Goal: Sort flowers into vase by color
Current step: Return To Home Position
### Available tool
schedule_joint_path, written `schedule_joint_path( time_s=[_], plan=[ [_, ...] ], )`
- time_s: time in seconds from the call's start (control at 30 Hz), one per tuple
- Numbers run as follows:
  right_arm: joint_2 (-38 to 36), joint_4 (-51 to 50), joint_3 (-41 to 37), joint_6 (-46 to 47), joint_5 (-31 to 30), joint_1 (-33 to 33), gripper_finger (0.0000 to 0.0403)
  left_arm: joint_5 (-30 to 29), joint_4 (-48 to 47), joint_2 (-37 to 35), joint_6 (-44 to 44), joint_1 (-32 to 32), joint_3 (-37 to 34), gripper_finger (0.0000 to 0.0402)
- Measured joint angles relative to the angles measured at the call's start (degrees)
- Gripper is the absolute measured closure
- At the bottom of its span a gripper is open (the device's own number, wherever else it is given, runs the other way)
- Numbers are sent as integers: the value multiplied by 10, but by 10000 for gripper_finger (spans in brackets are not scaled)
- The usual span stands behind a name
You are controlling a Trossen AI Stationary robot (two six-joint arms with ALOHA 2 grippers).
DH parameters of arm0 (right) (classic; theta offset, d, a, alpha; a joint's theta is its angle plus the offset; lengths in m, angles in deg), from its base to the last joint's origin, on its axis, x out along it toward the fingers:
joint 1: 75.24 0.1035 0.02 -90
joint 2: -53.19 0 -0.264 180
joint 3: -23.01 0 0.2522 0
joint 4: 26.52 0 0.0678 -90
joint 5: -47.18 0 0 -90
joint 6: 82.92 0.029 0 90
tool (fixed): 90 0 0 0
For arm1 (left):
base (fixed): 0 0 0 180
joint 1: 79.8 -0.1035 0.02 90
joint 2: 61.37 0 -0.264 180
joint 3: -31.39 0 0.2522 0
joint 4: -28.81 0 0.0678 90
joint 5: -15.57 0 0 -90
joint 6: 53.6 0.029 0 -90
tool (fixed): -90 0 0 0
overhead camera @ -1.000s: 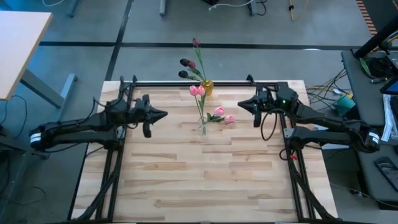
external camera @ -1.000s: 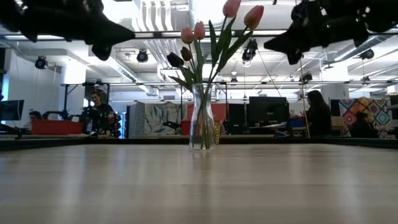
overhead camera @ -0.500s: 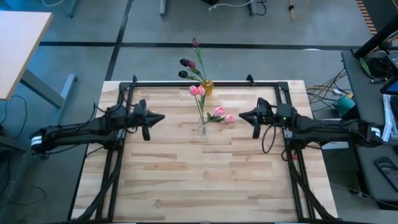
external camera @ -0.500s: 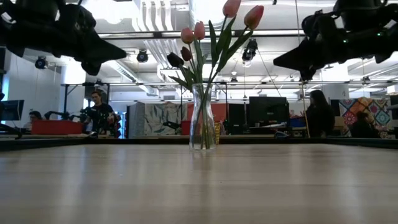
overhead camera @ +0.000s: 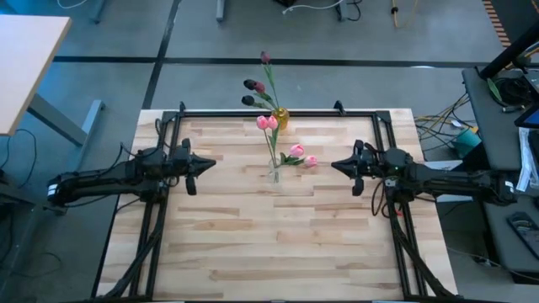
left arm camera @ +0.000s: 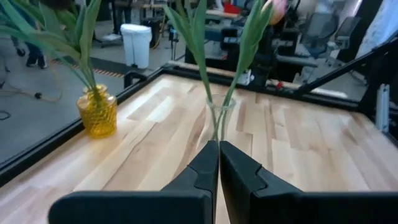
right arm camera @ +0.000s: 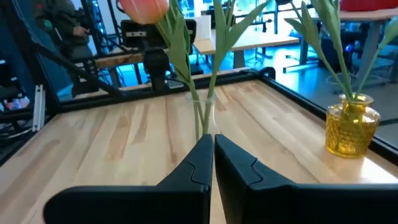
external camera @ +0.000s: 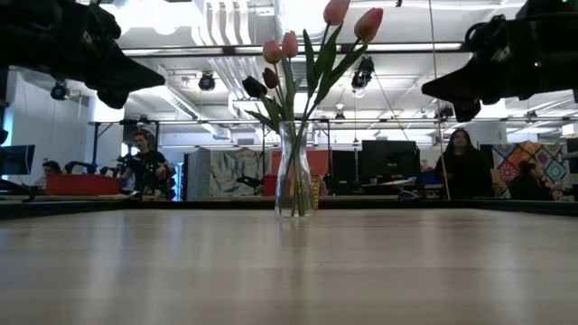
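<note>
The pink flowers (overhead camera: 296, 151) stand in the clear vase (overhead camera: 274, 175) near the middle of the table (overhead camera: 253, 244), four heads fanning out on long thin green stems. The dark maroon flowers (overhead camera: 251, 85) stand in the yellow vase (overhead camera: 280, 118) at the far edge, where three heads show. No flower lies loose on the table, so the sorting looks finished.

These stems look light and springy, likely smooth plastic that could slip or twist in a pinch. The heads look soft and easily crushed. The best hold would be on bare stem, below the head and clear of the leaves. The clear vase is tall and narrow, so a sideways tug on a stem could tip it.

The left claw (overhead camera: 205, 162) hangs above the table's left side, well apart from the vases, fingers (left arm camera: 202, 171) clenched together on nothing. The right claw (overhead camera: 339, 166) mirrors it on the right side, also clenched and empty.
</note>
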Motion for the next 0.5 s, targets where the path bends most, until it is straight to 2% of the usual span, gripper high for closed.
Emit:
schedule_joint_path(
  time_s=[0.17,0.33,0.5],
  plan=[
    [-58,3,-36,2,-1,0,394,3,14,-48,2,8,-26,402],
    [-113,-7,-56,17,-5,0,394,41,88,-93,-8,8,-108,402],
    [-159,-78,-56,19,-5,0,394,52,46,-135,0,7,-131,402]
  ],
)
